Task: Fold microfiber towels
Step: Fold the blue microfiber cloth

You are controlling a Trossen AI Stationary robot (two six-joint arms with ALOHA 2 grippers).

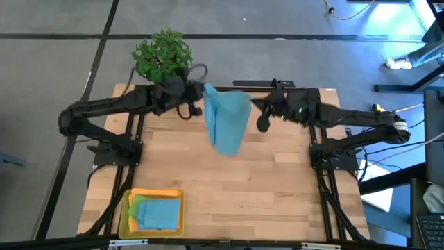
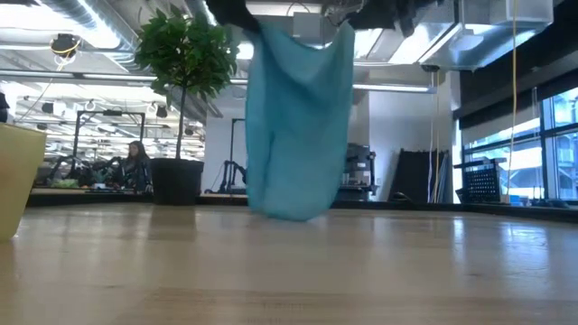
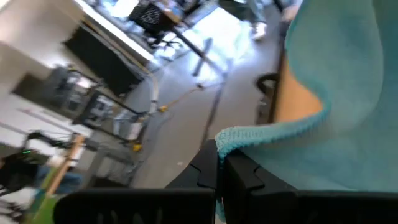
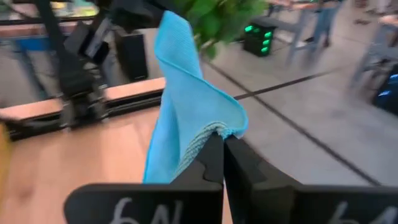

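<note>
- Reaching inward over the wooden table's (image 1: 277, 187) far side, both arms hold one teal-blue towel (image 1: 226, 123) aloft; its lower edge hangs just above the tabletop.
- Left gripper (image 3: 219, 163) is clenched on one towel corner, right gripper (image 4: 222, 144) on another.
- Right gripper's housing reads "6N".
- Yellow tray (image 1: 126, 212) at the near left holds a folded teal-blue towel (image 1: 158, 212) over a green one (image 1: 134, 209).

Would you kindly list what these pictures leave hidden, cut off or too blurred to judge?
- Low view: both end effectors are cut off by the top edge; only parts of them show above the hanging teal-blue microfiber towel.
- High view: the cloths under the folded teal-blue towel in the yellow plastic tray are mostly covered; their count is unclear.
- Left wrist view: the towel hides most of the wooden table.
- Right wrist view: the room behind is blurred.
</note>
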